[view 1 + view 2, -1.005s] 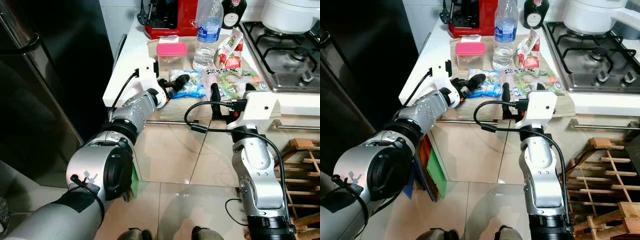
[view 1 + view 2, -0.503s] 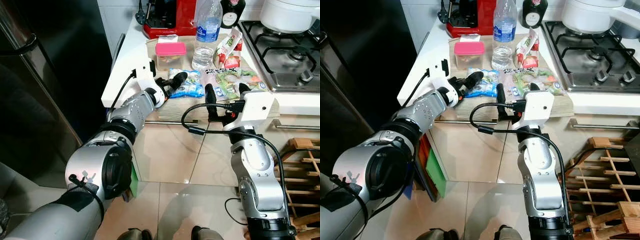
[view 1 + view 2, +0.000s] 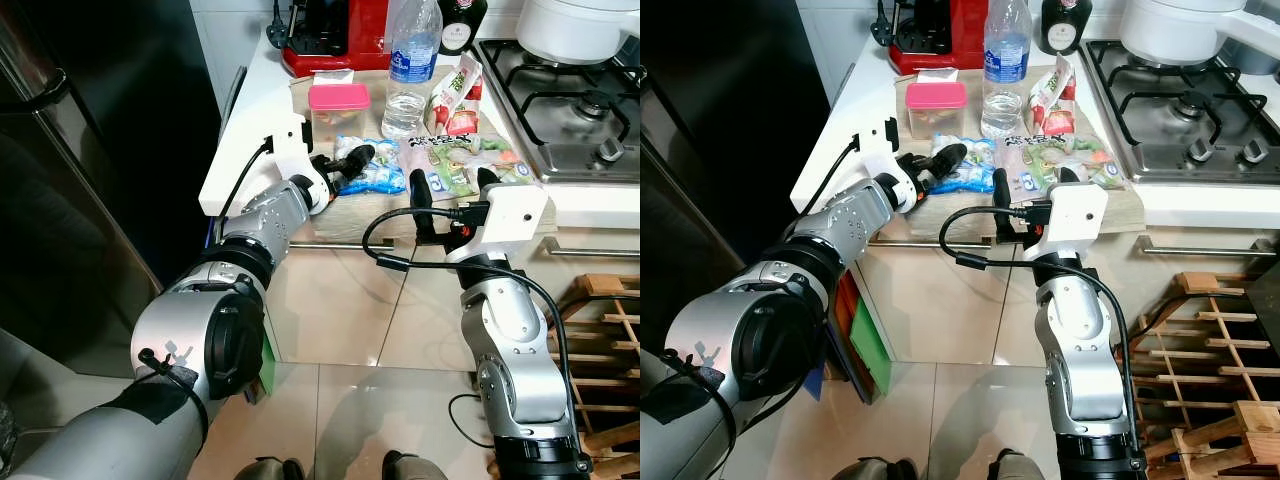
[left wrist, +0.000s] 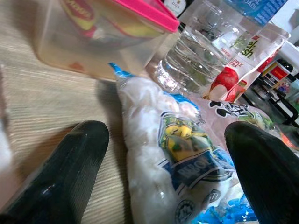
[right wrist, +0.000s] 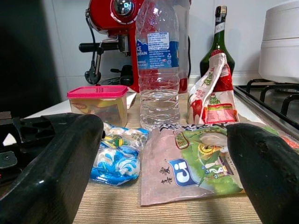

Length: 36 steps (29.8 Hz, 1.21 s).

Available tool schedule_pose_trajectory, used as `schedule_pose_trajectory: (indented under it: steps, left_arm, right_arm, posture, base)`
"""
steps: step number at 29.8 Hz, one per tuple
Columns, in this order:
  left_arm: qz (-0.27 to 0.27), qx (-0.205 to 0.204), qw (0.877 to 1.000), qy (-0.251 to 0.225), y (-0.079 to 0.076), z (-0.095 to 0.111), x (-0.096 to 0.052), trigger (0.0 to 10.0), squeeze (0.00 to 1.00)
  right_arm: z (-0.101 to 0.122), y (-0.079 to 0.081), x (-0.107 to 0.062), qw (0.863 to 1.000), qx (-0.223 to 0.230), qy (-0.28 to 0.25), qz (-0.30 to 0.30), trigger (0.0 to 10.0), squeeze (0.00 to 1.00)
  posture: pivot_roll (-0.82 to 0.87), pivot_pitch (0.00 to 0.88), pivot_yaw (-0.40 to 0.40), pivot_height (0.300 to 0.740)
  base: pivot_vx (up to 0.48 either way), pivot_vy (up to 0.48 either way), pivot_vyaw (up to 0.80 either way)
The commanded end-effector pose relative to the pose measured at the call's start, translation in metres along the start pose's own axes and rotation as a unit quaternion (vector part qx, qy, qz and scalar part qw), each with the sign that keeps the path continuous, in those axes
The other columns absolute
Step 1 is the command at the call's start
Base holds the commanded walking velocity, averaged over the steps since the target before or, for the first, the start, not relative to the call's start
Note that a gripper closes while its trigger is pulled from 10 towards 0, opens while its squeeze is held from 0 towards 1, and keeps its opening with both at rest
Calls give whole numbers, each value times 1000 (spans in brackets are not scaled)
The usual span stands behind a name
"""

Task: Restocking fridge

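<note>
Left gripper (image 3: 352, 165): fingers spread wide, holding nothing, low over the front left part of the wooden board (image 3: 352, 208); one finger on either side of the blue-and-white plastic bag of food (image 4: 177, 168).
Right gripper (image 3: 452, 186): fingers wide apart, empty, at the board's front edge, just before the flat pink-and-green packet of vegetables (image 5: 196, 161).
Blue-and-white bag: lies flat on the board, touching the packet's left edge.
Clear tub with pink lid (image 3: 338, 110): behind the bag, near the board's back left corner.
Clear water bottle with blue label (image 5: 160, 65): upright, beside the tub.
Red-and-white pouch (image 5: 214, 91): stands tilted just right of the bottle.
Red coffee machine (image 3: 335, 35): at the white counter's (image 3: 240, 130) back edge.
Steel gas hob (image 3: 570, 105): right of the board.
</note>
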<state>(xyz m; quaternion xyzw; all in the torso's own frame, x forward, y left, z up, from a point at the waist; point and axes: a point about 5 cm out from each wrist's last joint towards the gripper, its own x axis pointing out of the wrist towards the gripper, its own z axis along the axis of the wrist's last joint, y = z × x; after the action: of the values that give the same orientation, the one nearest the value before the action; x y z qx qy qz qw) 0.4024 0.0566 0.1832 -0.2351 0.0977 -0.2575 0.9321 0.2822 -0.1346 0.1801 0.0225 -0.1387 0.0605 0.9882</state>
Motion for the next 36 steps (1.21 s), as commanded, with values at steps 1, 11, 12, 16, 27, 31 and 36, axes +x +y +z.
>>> schedule_pose_trajectory:
  steps: [1, 11, 12, 16, 27, 31, 36]
  left_arm:
    - [-15, 31, 999, -5, -9, 8, 4, 10000, 0]
    - [-17, 60, 998, -16, -9, 12, 3, 10000, 0]
    - [-18, 61, 998, -13, -9, 12, 4, 10000, 0]
    - [-18, 22, 1000, 7, -9, 2, 3, 10000, 0]
    - [-27, 19, 998, 45, -16, -16, 5, 10000, 0]
    - [-28, 28, 997, 61, -17, -21, 6, 0, 0]
    - [-27, 17, 997, 73, -16, -28, 5, 0, 0]
  right_arm:
    - [0, 2, -3, 1000, 6, 2, 5, 10000, 0]
    - [-2, 3, -4, 1000, 6, 4, 6, 10000, 0]
    - [-2, 3, -4, 1000, 6, 5, 6, 10000, 0]
    - [-3, 4, -3, 1000, 6, 7, 10, 10000, 0]
    - [-2, 6, -4, 1000, 7, 5, 11, 10000, 0]
    - [-2, 5, -4, 1000, 7, 6, 10, 10000, 0]
    - [-2, 5, -4, 1000, 7, 6, 8, 10000, 0]
  posture:
    - [-213, 48, 103, 740]
    - [-206, 37, 100, 740]
    - [-206, 37, 100, 740]
    - [-205, 37, 99, 740]
    - [-213, 49, 105, 740]
    - [-213, 49, 105, 740]
    - [-217, 55, 108, 740]
  base:
    - [0, 0, 0]
    - [0, 0, 0]
    - [0, 0, 0]
    - [0, 0, 0]
    - [0, 0, 0]
    - [0, 0, 0]
    - [0, 0, 0]
